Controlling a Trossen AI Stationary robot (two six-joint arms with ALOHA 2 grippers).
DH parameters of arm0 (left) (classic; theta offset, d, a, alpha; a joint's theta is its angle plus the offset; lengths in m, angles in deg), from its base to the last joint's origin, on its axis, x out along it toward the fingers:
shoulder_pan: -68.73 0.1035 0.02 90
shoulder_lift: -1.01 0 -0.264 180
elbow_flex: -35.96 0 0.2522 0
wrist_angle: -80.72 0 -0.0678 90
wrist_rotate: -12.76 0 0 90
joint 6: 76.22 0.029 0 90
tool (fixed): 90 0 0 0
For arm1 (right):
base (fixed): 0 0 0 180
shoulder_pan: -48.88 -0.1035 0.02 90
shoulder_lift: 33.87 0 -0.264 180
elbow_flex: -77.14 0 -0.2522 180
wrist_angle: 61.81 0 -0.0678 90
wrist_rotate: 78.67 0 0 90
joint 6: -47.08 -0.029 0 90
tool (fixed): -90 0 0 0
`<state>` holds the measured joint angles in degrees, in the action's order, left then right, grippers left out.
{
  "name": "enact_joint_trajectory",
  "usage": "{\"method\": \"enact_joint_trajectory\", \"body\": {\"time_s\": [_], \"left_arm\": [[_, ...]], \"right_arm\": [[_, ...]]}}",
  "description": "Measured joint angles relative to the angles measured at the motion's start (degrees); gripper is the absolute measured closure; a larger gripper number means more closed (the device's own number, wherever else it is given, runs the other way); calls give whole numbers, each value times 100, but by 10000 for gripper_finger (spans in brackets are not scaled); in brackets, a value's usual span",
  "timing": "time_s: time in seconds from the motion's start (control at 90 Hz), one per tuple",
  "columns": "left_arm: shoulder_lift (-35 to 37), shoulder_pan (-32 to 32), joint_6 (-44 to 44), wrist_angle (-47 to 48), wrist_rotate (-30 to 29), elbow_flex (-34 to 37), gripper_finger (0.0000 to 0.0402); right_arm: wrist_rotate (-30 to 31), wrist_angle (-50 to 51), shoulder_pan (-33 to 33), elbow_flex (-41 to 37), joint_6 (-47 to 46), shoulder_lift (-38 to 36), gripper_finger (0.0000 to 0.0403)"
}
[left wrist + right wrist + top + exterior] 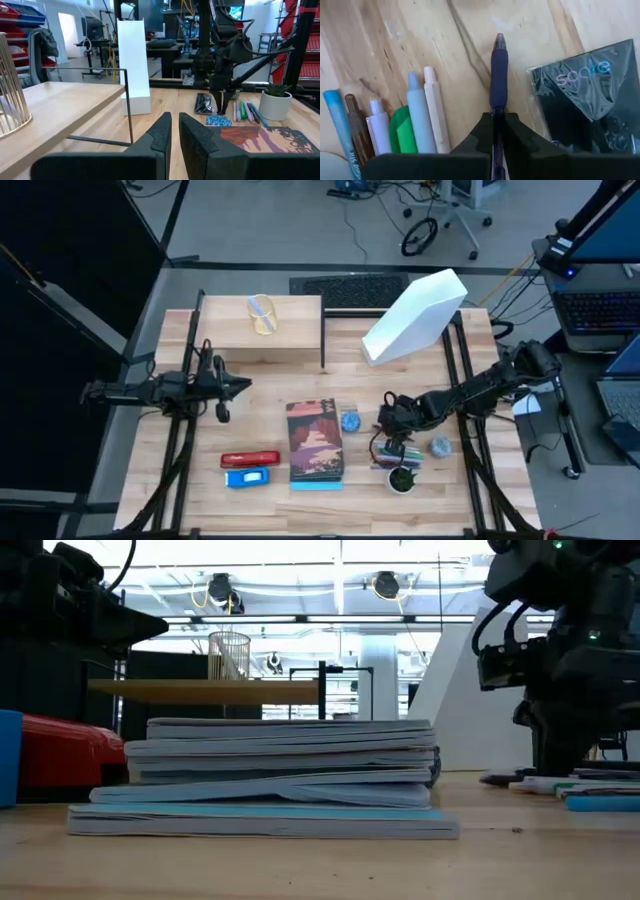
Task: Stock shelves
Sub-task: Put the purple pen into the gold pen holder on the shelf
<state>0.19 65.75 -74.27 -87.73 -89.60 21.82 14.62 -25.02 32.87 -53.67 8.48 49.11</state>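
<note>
The low light-wood shelf (290,345) on black legs stands at the far side, with a wire cup (263,315) on its plank. The white file holder (415,315) stands upright to its right. My right gripper (388,418) hovers low over a row of pens (397,450) right of centre, shut on a dark blue pen (498,70). My left gripper (243,387) waits at the left, above the table near the shelf's front edge. Its fingers (162,132) are slightly open with nothing between them. My right gripper pinches the dark blue pen's barrel (498,106), just behind its rubber grip, between the two fingers. The pen runs along the fingers and sticks out past their ends, tip (499,40) forward. I cannot tell whether it rests on the table.
A stack of books (315,442) lies at the centre, with a red stapler (250,458) and a blue box (250,477) to its left. A black wrapped packet (590,100), a small potted plant (402,479) and two blue round items (350,420) surround the pens.
</note>
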Motion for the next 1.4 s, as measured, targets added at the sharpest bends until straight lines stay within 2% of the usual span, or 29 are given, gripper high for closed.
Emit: {"method": "enact_joint_trajectory", "body": {"time_s": [0.344, 0.6, 0.722, 0.8, 0.878, 0.978, 1.111, 1.211, 1.4], "left_arm": [[2, -1, 1, -1, 0, -2, 379], [2, 0, 1, -1, -2, -2, 379], [2, 0, 1, -1, 0, -2, 379], [2, -1, 1, -1, 0, -2, 379], [2, 2, 1, -1, 0, -2, 379], [2, -1, 1, -2, 0, -2, 379], [2, -1, 1, -1, -1, -2, 379], [2, -1, 27, -2, -3, -2, 379], [2, 1, 40, -5, -46, -2, 379]], "right_arm": [[100, -97, 485, 614, 559, -724, 399], [170, -322, 1080, 1052, 1143, -819, 401], [33, -31, 1178, 1052, 315, -763, 401], [-341, 300, 1193, 1052, -202, -626, 398], [-632, 369, 1105, 1052, -683, -457, 380], [-677, 198, 938, 1052, -1267, -179, 346], [-646, -147, 632, 1052, -1401, 224, 302], [-507, -53, 530, 1052, -1956, 443, 275], [24, 199, 549, 1052, -2448, 534, 266]]}}
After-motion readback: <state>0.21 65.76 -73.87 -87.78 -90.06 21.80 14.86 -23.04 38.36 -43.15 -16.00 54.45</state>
